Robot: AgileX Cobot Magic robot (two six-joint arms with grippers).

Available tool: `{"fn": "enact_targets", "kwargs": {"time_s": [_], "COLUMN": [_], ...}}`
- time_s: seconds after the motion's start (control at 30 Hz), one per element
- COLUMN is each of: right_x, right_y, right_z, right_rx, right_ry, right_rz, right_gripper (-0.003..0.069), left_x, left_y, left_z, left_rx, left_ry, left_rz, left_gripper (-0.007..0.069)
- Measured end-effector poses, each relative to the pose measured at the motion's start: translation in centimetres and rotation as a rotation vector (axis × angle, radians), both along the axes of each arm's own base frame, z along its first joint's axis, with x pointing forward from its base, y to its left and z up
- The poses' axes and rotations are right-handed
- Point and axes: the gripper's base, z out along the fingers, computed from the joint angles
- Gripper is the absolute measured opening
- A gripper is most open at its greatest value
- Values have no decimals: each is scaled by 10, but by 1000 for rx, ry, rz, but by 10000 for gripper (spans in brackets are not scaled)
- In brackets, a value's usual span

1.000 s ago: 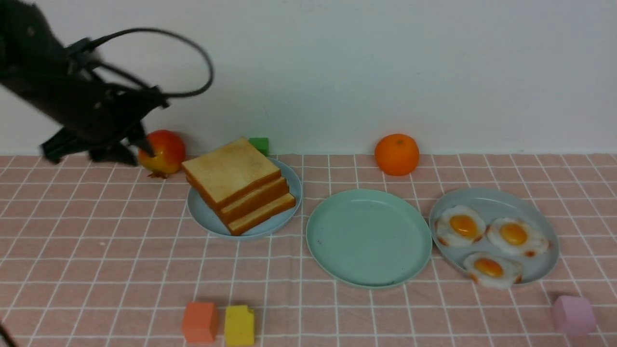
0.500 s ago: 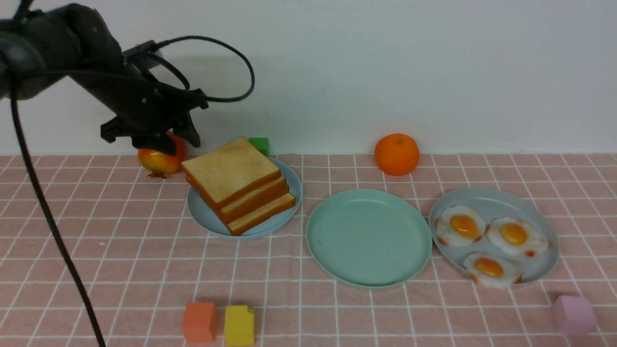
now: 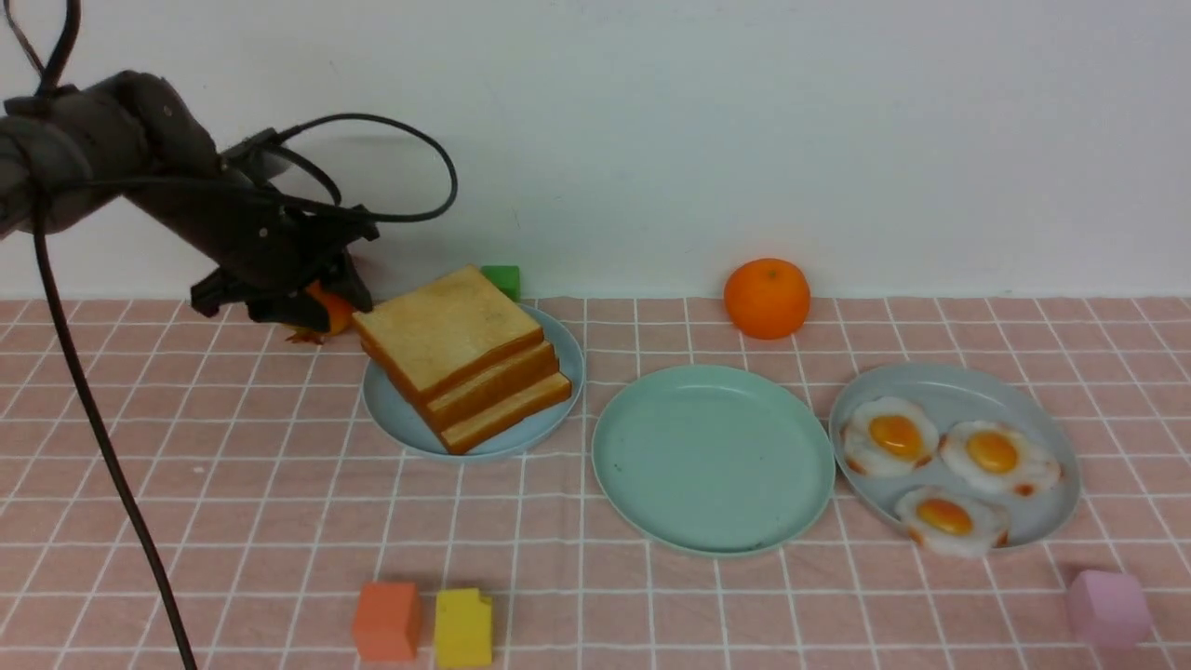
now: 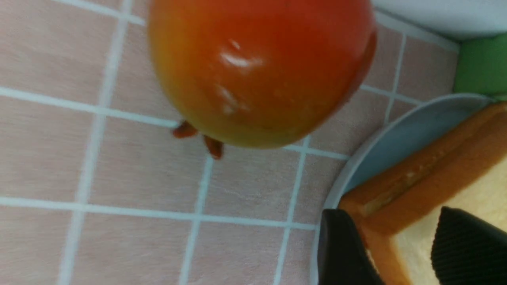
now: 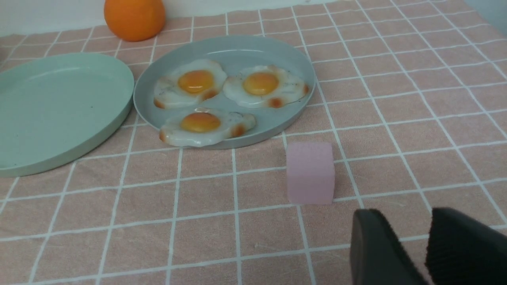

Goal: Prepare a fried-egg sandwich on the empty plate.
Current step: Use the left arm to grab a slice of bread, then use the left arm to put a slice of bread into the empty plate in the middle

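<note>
The mint-green plate (image 3: 713,461), round, smooth plastic with a shallow rim, lies on a pink cloth (image 3: 186,465) ruled in white squares. No sandwich is built yet; its parts sit on either side of that plate.

To the plate's left, three thick square toast slices (image 3: 456,358) are stacked askew on a pale blue round plate (image 3: 391,409), with matte golden faces and darker orange-brown crusts. To its right, touching or nearly touching its rim, a grey-blue oval plate (image 3: 958,381) carries three glossy fried eggs (image 3: 889,435) with ragged white edges and domed orange yolks.

The left gripper (image 4: 392,221) is at the stack's corner farthest from the mint plate. Its dark ribbed fingers stand apart, one over the top slice's face and one beside the crust, not clamped. A shiny red-yellow round fruit (image 4: 257,71) lies just beyond it.

The right gripper (image 5: 408,221) hangs low, nearer the robot than the mint plate and to its right. Its jaws are parted over bare cloth, close to a soft-looking pink cube (image 5: 310,172).
</note>
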Motion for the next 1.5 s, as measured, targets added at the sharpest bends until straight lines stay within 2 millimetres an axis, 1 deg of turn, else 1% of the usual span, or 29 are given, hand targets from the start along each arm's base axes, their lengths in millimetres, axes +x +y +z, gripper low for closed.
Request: {"fn": "enact_targets", "kwargs": {"time_s": [0.07,0.27,0.4,0.53,0.57,0.63,0.73,0.77,0.8,0.83,0.9,1.03,1.1,1.2,1.27,1.3,1.33,1.37,1.5], "right_x": [0,0,0,0,0,0,0,0,0,0,0,0,0,0,0,0,0,0,0], "right_y": [0,0,0,0,0,0,0,0,0,0,0,0,0,0,0,0,0,0,0], "right_z": [0,0,0,0,0,0,0,0,0,0,0,0,0,0,0,0,0,0,0], "right_rx": [0,0,0,0,0,0,0,0,0,0,0,0,0,0,0,0,0,0,0], "right_ry": [0,0,0,0,0,0,0,0,0,0,0,0,0,0,0,0,0,0,0], "right_rz": [0,0,0,0,0,0,0,0,0,0,0,0,0,0,0,0,0,0,0], "right_gripper": [242,242,242,242,242,242,242,242,242,242,242,242,242,242,242,242,242,242,242], "left_x": [1,3,6,7,7,8,8,8,8,8,8,7,5,1,-4,-5,-9,-12,-21], "left_y": [-1,-3,-4,-3,-3,-3,-4,-4,-4,-4,-4,-4,-5,-5,-5,-5,-5,-5,-6], "left_z": [-3,-2,-14,-16,-16,-15,-15,-15,-15,-15,-15,-12,-6,10,29,33,46,54,76], "left_rx": [-10,-32,-42,-47,-47,-49,-52,-53,-53,-57,-57,-58,-53,-45,-41,-41,-37,-34,-31], "left_ry": [3,-21,-6,-10,-11,-13,-13,-13,-13,-13,-13,-17,-20,-43,-74,-81,-106,-121,-150], "left_rz": [-4,-10,-1,4,4,5,5,5,5,6,6,4,-5,-15,-21,-22,-31,-39,-65], "left_gripper": [366,366,366,349,337,289,191,191,153,83,68,67,67,67,67,67,67,67,67]}}
